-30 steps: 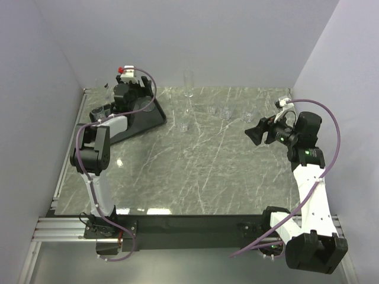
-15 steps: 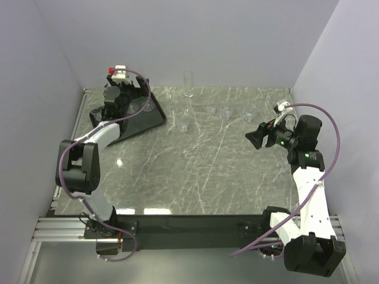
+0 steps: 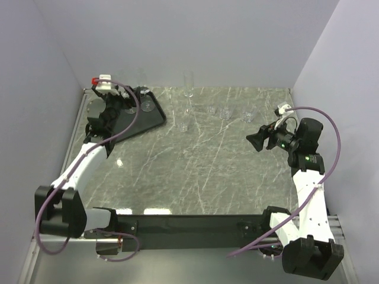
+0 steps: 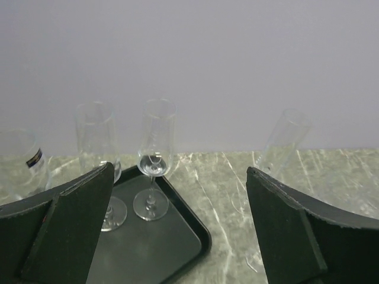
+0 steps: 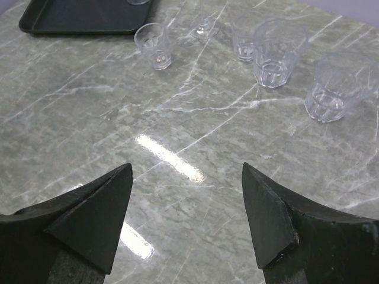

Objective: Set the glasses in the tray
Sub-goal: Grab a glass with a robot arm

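L jaws are gaping wide, empty, hovering by tray (image 3: pixel 148 118) where two stemmed glasses (image 4: pixel 155 154) are standing. R jaws are also hanging open w/ nothing, staying idle away from tumblers (image 5: pixel 278 53) sitting on table (image 5: pixel 195 118).

Grey veined stone-look table top (image 5: pixel 89 118): polished, glossy. Black shallow rectangular tray (image 4: pixel 161 248): smooth, satin. Clear colourless drinking glasses (image 5: pixel 279 52): smooth, shiny.
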